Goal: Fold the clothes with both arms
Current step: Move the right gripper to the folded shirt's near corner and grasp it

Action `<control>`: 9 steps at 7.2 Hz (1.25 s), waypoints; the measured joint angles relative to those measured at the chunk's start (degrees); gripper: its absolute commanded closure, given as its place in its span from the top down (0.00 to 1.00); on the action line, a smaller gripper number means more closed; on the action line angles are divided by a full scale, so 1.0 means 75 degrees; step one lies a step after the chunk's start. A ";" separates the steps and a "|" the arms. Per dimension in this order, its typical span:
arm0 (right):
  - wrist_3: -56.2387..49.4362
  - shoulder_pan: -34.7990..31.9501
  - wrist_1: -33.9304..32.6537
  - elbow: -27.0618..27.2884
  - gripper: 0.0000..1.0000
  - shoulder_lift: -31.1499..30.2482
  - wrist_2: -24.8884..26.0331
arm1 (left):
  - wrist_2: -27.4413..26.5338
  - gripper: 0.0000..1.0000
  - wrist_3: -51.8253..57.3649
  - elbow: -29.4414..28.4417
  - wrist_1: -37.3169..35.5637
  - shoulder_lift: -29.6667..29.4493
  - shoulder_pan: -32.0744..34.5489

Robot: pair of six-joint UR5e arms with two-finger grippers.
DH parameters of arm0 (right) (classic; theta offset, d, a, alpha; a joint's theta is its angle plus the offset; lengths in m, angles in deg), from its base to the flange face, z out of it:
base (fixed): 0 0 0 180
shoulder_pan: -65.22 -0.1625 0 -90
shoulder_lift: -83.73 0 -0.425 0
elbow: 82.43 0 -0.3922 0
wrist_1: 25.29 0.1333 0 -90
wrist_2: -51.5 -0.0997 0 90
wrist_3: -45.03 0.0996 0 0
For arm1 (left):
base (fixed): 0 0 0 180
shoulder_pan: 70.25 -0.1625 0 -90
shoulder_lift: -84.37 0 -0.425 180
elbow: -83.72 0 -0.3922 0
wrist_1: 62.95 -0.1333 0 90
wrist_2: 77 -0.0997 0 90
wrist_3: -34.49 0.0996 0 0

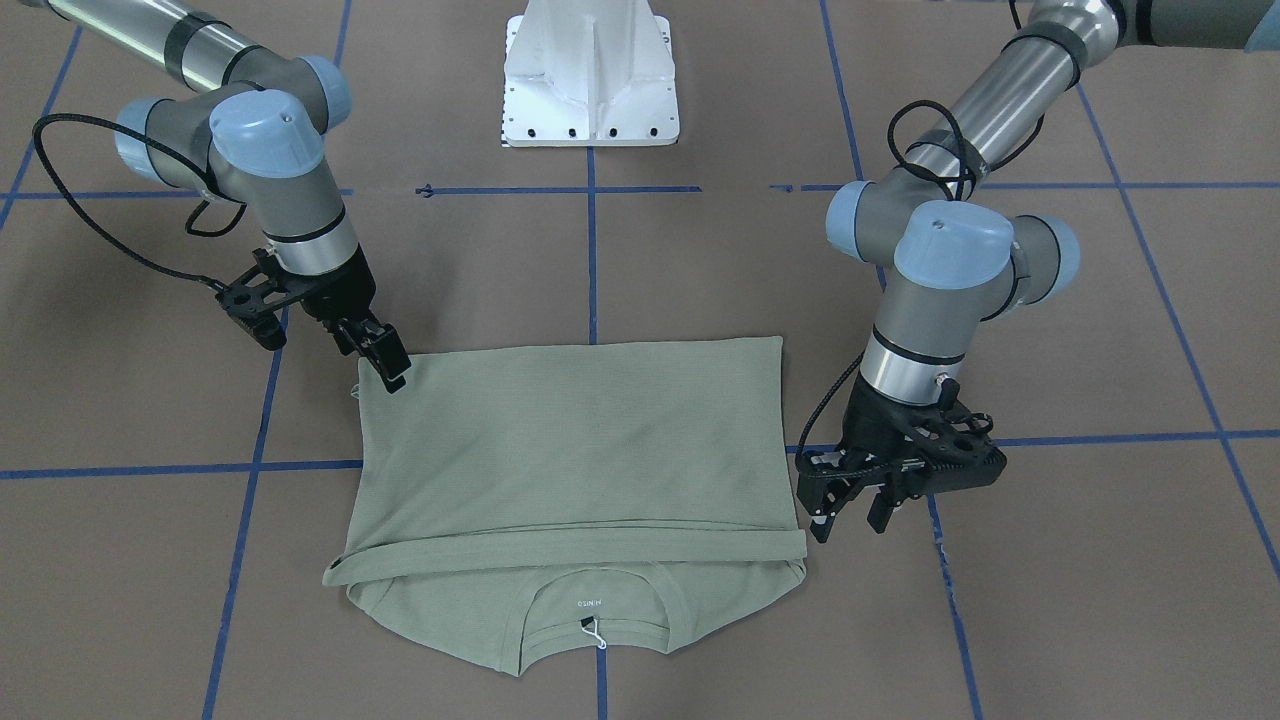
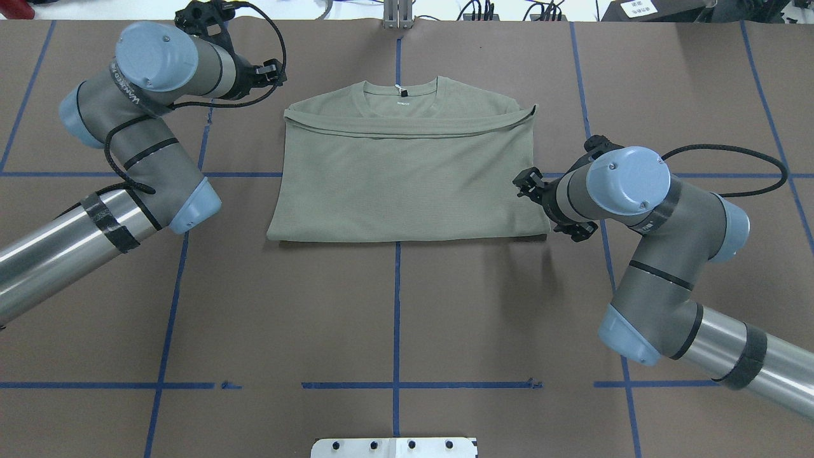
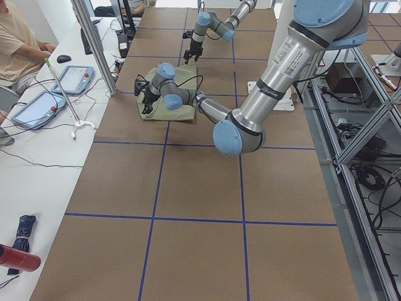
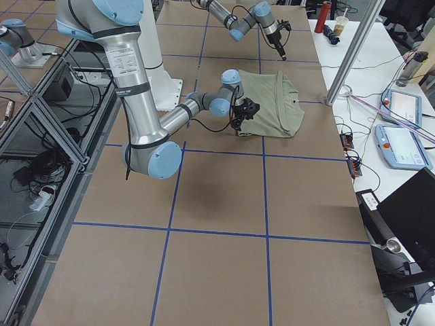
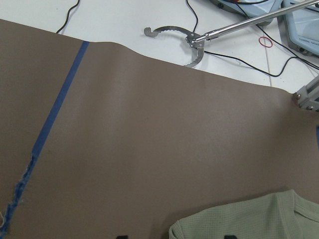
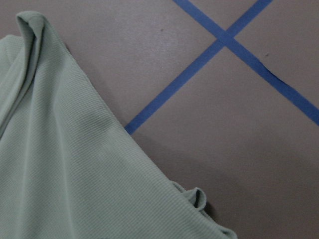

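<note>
Plainly, the green shirt lay flat on the brown table, across its blue centre line and nearer the edge farthest from the robot, with its collar toward that edge. Its lower half was doubled up over the chest, so only the collar, a small neck label and a strip of shoulders showed beyond the fold; the sleeves were out of sight. The left gripper hung just beside the shirt's side edge near the fold, its fingers apart and holding nothing; its wrist camera caught only two dark tips at the bottom of the frame. The right gripper sat at the opposite near corner of the shirt, its tip just above the cloth there. Its own wrist hid it from overhead and its camera showed no fingers, so whether its jaws were apart or pinching the corner could not be told.
</note>
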 measured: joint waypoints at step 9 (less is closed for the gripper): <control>-0.0049 0.0075 -0.0025 0.0092 0.00 -0.0088 -0.0190 | -0.0024 0.71 0.0112 0.0485 -0.0139 0.0349 0.0011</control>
